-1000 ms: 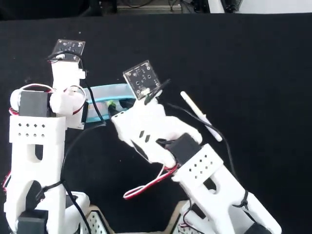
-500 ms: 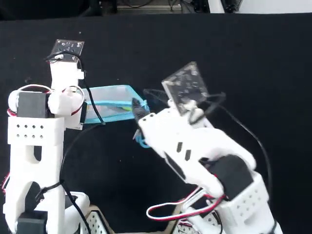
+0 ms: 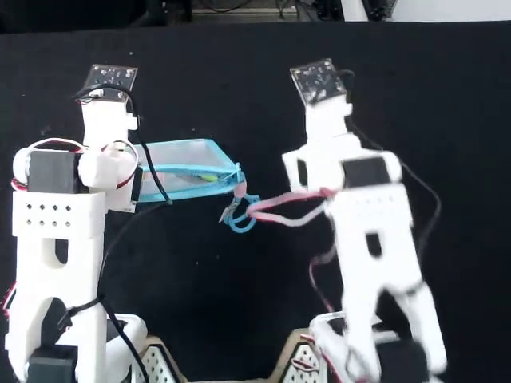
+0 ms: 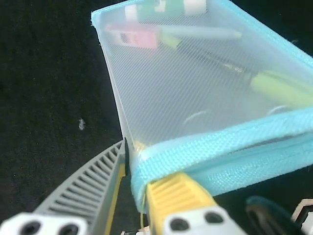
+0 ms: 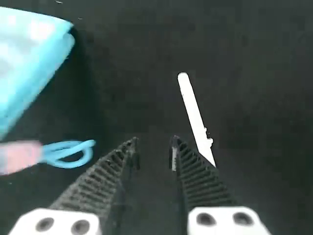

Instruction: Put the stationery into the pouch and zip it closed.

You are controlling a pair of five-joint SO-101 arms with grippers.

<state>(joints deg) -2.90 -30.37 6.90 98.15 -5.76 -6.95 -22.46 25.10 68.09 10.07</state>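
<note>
My left gripper [image 4: 139,169] is clamped on the zipper edge of the blue mesh pouch [image 4: 195,98]. A green pen [image 4: 279,88] and other stationery are inside it. My right gripper [image 5: 153,147] hangs over the black table [image 3: 431,104] with its fingers a little apart, holding nothing. A white pen [image 5: 193,115] lies on the table just beside it, well apart from the pouch.

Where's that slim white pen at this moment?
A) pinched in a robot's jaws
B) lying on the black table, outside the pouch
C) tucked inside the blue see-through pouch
B: the right wrist view shows the slim white pen lying on the black tabletop, apart from the translucent blue-edged zip pouch, and the right gripper has nothing between its jaws.
</note>
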